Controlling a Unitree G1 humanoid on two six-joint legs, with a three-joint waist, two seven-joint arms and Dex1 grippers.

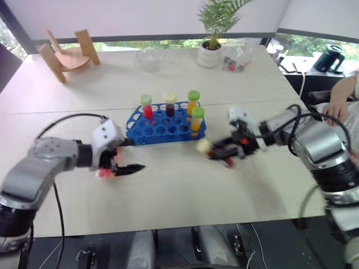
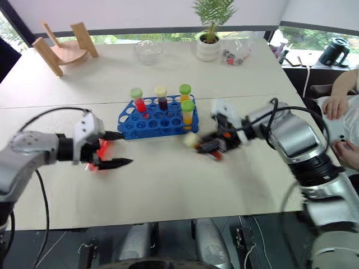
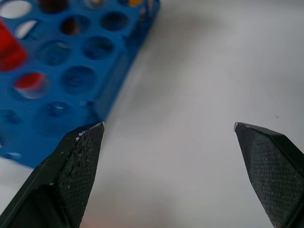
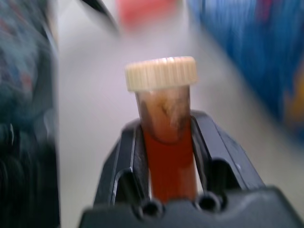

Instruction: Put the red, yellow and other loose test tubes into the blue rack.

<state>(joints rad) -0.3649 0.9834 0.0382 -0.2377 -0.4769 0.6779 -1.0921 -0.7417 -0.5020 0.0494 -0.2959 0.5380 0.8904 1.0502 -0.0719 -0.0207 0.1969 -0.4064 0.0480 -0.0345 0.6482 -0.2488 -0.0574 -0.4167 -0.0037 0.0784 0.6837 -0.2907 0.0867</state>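
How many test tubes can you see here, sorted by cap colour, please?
Green caps: 3, all standing in the blue rack,
Cream caps: 2, one in the rack, one held in the right gripper at
Total: 5 test tubes

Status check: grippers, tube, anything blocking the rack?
Right gripper shut on cream-capped tube. Left gripper open, empty, beside blue rack. Rack approach unobstructed.

A pale table (image 1: 185, 185) bears a blue rack (image 1: 162, 128), a potted plant (image 1: 212, 42) and a glass bowl (image 1: 150, 58).
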